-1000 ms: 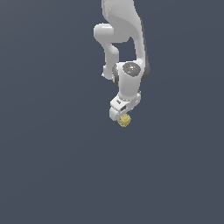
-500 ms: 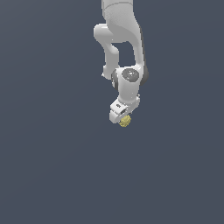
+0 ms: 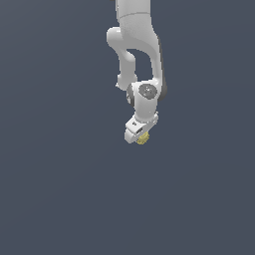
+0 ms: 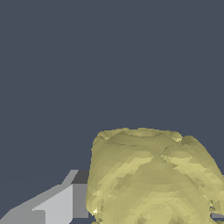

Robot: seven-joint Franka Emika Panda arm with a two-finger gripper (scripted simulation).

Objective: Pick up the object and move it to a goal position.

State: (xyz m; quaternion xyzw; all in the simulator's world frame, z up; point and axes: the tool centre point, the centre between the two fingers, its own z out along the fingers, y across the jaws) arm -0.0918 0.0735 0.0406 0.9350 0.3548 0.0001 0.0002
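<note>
The object is a small yellow-tan bumpy lump at the tip of my white gripper in the middle of the exterior view. The gripper points down and is open around the lump, which peeks out below the fingers. In the wrist view the lump fills much of the picture, beside one grey finger; the other finger is mostly hidden behind it. No goal marker shows in either view.
The white arm comes down from the top of the exterior view. A plain dark grey-blue surface fills everything else.
The gripper has shifted a touch lower over the lump, and the arm has tilted a little. The lump is not held yet.
</note>
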